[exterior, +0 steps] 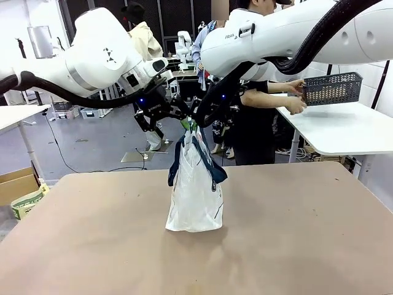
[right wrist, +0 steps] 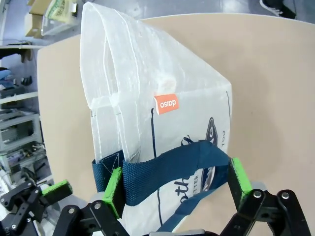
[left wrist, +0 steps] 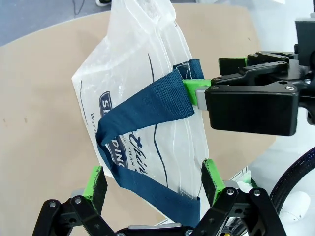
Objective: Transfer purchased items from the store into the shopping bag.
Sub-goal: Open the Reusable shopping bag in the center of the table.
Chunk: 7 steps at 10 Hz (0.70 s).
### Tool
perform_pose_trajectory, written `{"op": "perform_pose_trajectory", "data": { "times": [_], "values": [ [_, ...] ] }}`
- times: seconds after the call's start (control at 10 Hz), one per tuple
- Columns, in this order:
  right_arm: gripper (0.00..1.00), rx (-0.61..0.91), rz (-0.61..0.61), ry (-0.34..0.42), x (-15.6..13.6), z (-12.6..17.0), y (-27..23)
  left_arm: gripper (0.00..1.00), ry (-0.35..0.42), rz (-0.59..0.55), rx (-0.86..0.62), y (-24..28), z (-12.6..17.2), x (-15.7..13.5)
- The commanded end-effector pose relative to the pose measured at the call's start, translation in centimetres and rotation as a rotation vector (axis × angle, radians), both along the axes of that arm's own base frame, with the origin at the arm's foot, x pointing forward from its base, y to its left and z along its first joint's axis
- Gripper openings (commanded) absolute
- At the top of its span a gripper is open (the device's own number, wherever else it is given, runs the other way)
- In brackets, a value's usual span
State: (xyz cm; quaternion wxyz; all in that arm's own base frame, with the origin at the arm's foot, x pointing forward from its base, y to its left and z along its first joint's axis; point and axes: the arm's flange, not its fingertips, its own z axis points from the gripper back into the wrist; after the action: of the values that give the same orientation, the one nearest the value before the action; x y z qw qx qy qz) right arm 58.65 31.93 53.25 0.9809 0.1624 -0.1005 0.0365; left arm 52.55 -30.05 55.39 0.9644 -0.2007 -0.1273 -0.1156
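Observation:
The shopping bag (exterior: 195, 190) stands upright in the middle of the tan table, whitish with navy straps and dark lettering. Both grippers hover at its top. My left gripper (exterior: 178, 118) (left wrist: 153, 182) is open, its green pads wide apart on either side of a navy strap (left wrist: 142, 105). My right gripper (exterior: 195, 120) (right wrist: 177, 183) is open too, with the other strap (right wrist: 167, 169) spanning between its fingers. One of its pads (left wrist: 193, 92) touches the strap in the left wrist view. Far back right, a person's hands hold the store (exterior: 331, 88), a dark grey basket. The purchased items are hidden.
The basket is over a separate white table (exterior: 344, 132) beyond the far right corner. A brown cardboard box (exterior: 15, 184) sits on the floor at the left. The tan table (exterior: 92, 246) has bare surface all around the bag.

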Motion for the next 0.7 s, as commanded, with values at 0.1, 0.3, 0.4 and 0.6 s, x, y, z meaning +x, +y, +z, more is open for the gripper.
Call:
{"op": "perform_pose_trajectory", "data": {
  "times": [0.1, 0.3, 0.4, 0.6],
  "values": [
    [1.0, 0.021, 0.003, 0.036, -0.1, -0.6, 0.2, 1.0, 0.026, 0.034, 0.01, -0.7, -1.0, 0.4],
    [1.0, 0.028, 0.009, 0.053, -0.1, -1.0, 0.5, 1.0, 0.031, 0.015, 0.03, -0.8, -1.6, 0.3],
    [1.0, 0.04, 0.017, 0.064, -0.1, -1.2, 0.7, 1.0, 0.031, 0.003, 0.036, -0.8, -1.7, 0.2],
    [1.0, 0.061, 0.033, 0.093, 0.0, -1.7, 1.1, 1.0, 0.029, 0.001, 0.013, -0.5, -1.7, 0.4]
  ]
}}
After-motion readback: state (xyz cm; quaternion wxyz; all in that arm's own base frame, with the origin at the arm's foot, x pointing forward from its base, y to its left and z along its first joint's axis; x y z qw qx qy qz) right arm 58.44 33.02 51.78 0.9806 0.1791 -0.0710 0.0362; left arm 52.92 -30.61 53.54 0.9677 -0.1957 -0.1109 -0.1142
